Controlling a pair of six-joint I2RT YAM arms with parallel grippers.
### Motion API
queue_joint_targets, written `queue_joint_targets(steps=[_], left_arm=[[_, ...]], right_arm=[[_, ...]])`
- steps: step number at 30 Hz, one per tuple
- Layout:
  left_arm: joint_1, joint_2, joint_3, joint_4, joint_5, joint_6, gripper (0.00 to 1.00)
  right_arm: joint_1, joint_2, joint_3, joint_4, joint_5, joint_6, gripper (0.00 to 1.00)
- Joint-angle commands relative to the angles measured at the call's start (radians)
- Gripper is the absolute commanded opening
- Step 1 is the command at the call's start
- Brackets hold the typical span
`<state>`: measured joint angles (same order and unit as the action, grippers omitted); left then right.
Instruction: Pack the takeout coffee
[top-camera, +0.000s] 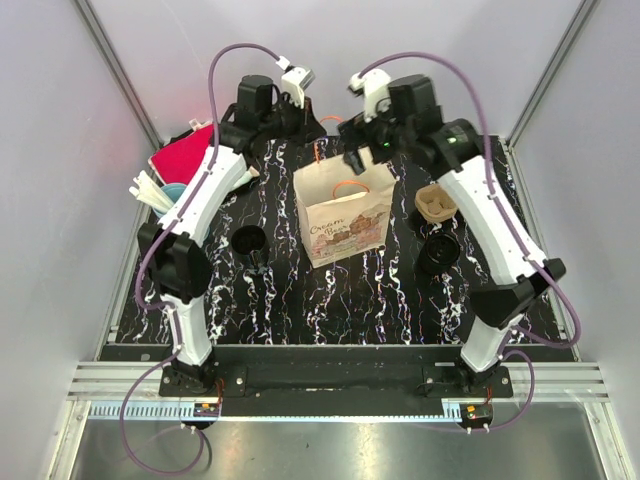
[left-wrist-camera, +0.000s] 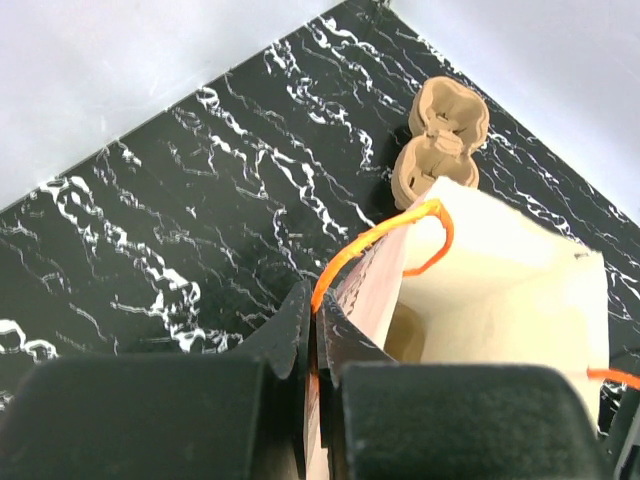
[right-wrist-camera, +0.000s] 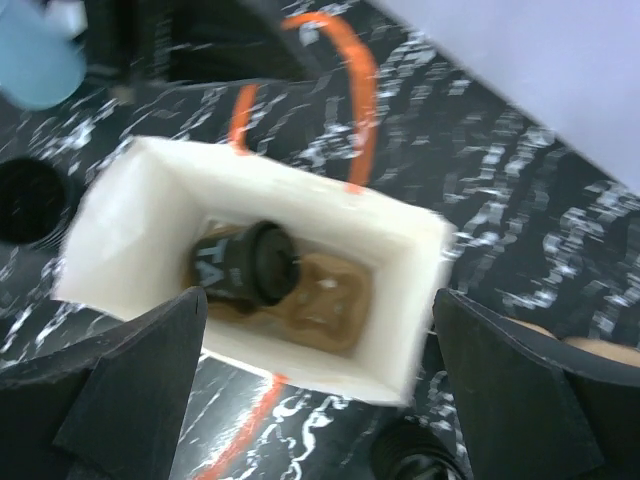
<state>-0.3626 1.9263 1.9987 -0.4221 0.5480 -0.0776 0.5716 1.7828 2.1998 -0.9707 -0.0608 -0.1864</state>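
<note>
Black marble table (top-camera: 300, 300). Left gripper (left-wrist-camera: 312, 330) pinched shut on paper bag (top-camera: 343, 215) rim, holding mouth open. Right gripper (right-wrist-camera: 315, 300) spread wide, empty, directly above bag; cup (right-wrist-camera: 250, 265) stands inside, just beneath it. Best exit: straight up, clear of orange handle (right-wrist-camera: 355, 90), rim pinned.

script lettering on paper bag (top-camera: 345, 225) front, unreadable, white mark on cup (right-wrist-camera: 245, 265), blurred

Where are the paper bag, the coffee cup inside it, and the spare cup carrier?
paper bag (top-camera: 345, 220), top external view, printed front face.
coffee cup (right-wrist-camera: 262, 265), right wrist view, black lid.
spare cup carrier (left-wrist-camera: 438, 137), left wrist view, waist between wells.
</note>
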Motion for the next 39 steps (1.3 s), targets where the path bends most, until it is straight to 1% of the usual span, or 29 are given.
queue_joint_targets(steps=[1,3,7,9,10,15,22,23,24,25,27,29,30,31,32,33,34,36,39], left_arm=[[-0.018,0.052,0.118,-0.040,-0.011,0.038,0.00],[-0.027,0.074,0.155,-0.053,-0.020,0.048,0.00],[-0.039,0.100,0.199,-0.064,-0.029,0.052,0.00],[-0.048,0.112,0.221,-0.070,-0.036,0.058,0.00],[-0.052,0.115,0.227,-0.072,-0.039,0.061,0.00],[-0.067,0.123,0.262,-0.075,-0.062,0.071,0.00],[-0.082,0.132,0.295,-0.075,-0.077,0.071,0.00],[-0.082,0.132,0.296,-0.078,-0.079,0.093,0.00],[-0.084,0.134,0.295,-0.079,-0.082,0.094,0.05],[-0.084,0.132,0.292,-0.080,-0.083,0.095,0.16],[-0.084,0.123,0.287,-0.086,-0.086,0.101,0.18],[-0.084,0.100,0.278,-0.093,-0.098,0.111,0.32],[-0.082,0.088,0.270,-0.093,-0.103,0.117,0.40],[-0.082,0.061,0.246,-0.092,-0.117,0.130,0.55],[-0.082,0.045,0.232,-0.090,-0.126,0.136,0.85],[-0.078,0.028,0.220,-0.092,-0.132,0.144,0.96],[-0.078,-0.004,0.192,-0.093,-0.146,0.157,0.99],[-0.064,-0.045,0.163,-0.092,-0.160,0.168,0.99],[-0.026,-0.150,0.075,-0.096,-0.180,0.179,0.99]], right_arm=[[-0.091,-0.100,0.005,0.084,0.044,0.015,1.00],[-0.111,-0.141,-0.040,0.130,0.047,0.013,1.00],[-0.148,-0.206,-0.184,0.194,0.056,0.004,1.00],[-0.159,-0.236,-0.222,0.223,0.055,0.001,1.00],[-0.167,-0.246,-0.257,0.233,0.081,0.002,1.00],[-0.210,-0.289,-0.345,0.276,0.087,0.005,1.00],[-0.249,-0.319,-0.422,0.306,0.078,0.021,1.00],[-0.253,-0.329,-0.431,0.311,0.078,0.021,1.00],[-0.259,-0.332,-0.446,0.319,0.076,0.021,1.00],[-0.262,-0.336,-0.451,0.320,0.075,0.019,1.00],[-0.269,-0.344,-0.465,0.328,0.078,0.019,1.00],[-0.285,-0.353,-0.474,0.329,0.076,0.016,1.00],[-0.291,-0.355,-0.482,0.332,0.076,0.018,1.00],[-0.303,-0.358,-0.488,0.333,0.075,0.015,1.00],[-0.309,-0.361,-0.492,0.333,0.072,0.015,1.00],[-0.317,-0.364,-0.503,0.334,0.070,0.015,1.00],[-0.329,-0.367,-0.509,0.334,0.064,0.016,1.00],[-0.340,-0.378,-0.528,0.336,0.064,0.016,1.00],[-0.361,-0.401,-0.558,0.336,0.030,0.008,1.00]])
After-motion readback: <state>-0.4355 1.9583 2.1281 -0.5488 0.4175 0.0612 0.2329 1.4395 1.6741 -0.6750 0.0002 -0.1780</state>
